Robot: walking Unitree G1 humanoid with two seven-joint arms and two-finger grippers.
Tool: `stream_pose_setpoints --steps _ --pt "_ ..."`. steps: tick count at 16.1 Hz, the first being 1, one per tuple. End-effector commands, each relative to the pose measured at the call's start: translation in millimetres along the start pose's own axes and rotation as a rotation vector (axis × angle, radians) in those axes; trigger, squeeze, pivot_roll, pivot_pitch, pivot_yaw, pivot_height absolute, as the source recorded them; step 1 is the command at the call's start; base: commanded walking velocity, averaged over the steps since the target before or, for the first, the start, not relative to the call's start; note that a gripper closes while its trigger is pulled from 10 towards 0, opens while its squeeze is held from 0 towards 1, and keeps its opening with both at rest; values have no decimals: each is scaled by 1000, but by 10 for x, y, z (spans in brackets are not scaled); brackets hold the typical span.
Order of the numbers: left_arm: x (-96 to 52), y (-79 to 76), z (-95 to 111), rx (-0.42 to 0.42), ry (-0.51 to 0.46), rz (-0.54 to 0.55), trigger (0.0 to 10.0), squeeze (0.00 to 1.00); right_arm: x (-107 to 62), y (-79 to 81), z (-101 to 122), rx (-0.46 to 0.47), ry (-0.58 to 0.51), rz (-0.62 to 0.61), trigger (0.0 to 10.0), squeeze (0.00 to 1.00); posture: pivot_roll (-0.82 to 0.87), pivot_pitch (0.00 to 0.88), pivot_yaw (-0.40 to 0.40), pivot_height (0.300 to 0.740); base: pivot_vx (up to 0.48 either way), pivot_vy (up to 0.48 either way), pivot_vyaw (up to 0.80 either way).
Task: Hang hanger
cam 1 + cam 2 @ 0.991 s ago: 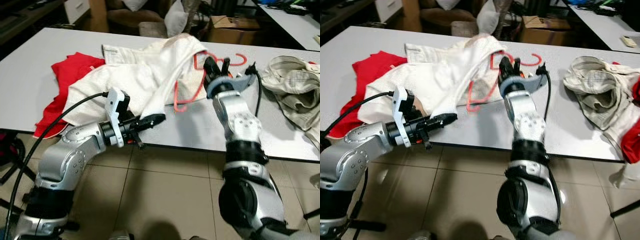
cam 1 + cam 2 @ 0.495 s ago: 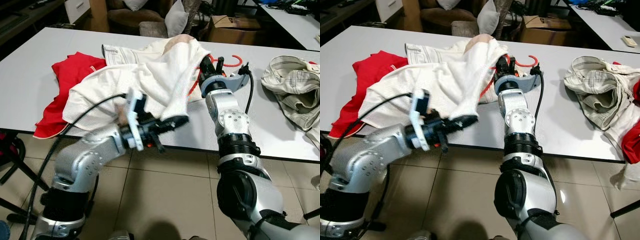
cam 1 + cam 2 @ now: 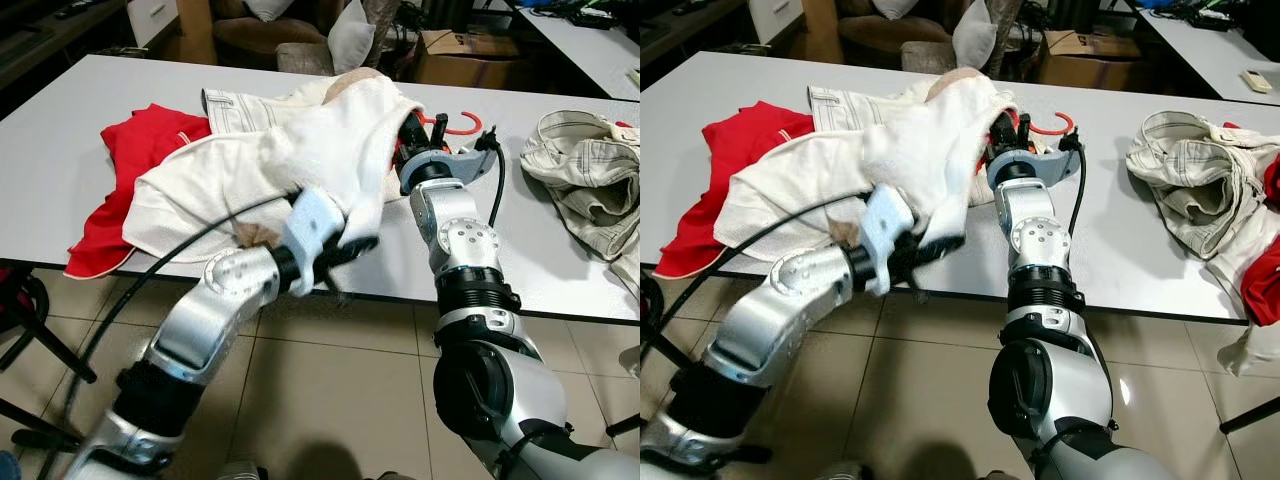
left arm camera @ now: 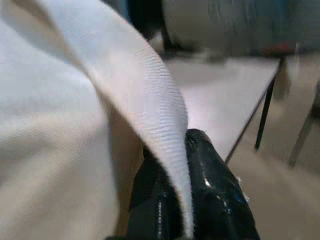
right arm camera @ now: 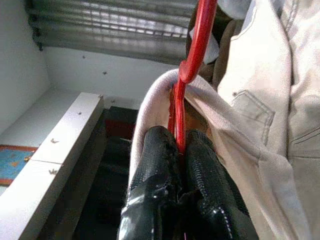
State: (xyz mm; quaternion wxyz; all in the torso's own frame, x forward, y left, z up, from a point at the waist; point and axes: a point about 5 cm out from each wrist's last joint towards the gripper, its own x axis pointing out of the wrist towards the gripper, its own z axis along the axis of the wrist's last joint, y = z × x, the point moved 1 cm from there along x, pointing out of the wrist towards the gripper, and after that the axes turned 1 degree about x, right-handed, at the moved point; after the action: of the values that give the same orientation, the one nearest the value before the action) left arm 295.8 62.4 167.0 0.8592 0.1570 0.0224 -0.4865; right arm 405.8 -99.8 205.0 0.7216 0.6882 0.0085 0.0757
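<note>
Since the earlier frame, left gripper (image 3: 345, 243) has carried the white garment (image 3: 300, 150) hem rightward, fingers clamped on it. Right gripper (image 5: 180, 145), farther, pinches the red hanger (image 5: 192, 65) upright beneath the cloth on the table (image 3: 60, 120).

You had bare table (image 3: 560, 250) to the right of the right arm; the white garment (image 3: 300, 160) and red cloth (image 3: 130, 170) crowded the left.
</note>
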Motion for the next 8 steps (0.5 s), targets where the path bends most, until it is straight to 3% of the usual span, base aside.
stream_pose_setpoints --steps 1,3,7,8 --pt "3 -78 -101 41 44 -53 10000 1000 -45 -21 -290 72 58 9 10000 0 33 0 5 740 0 0 0" --pt "-33 -108 -223 161 97 -66 10000 1000 -59 -37 -272 84 71 14 10000 0 35 0 -3 740 0 0 0" --pt "-72 -178 -409 275 156 -92 10000 1000 -81 -18 -259 148 106 54 10000 0 39 0 -24 740 0 0 0" --pt "-167 -219 -512 283 168 -108 10000 1000 -135 8 -255 196 156 117 10000 0 41 0 -37 740 0 0 0"
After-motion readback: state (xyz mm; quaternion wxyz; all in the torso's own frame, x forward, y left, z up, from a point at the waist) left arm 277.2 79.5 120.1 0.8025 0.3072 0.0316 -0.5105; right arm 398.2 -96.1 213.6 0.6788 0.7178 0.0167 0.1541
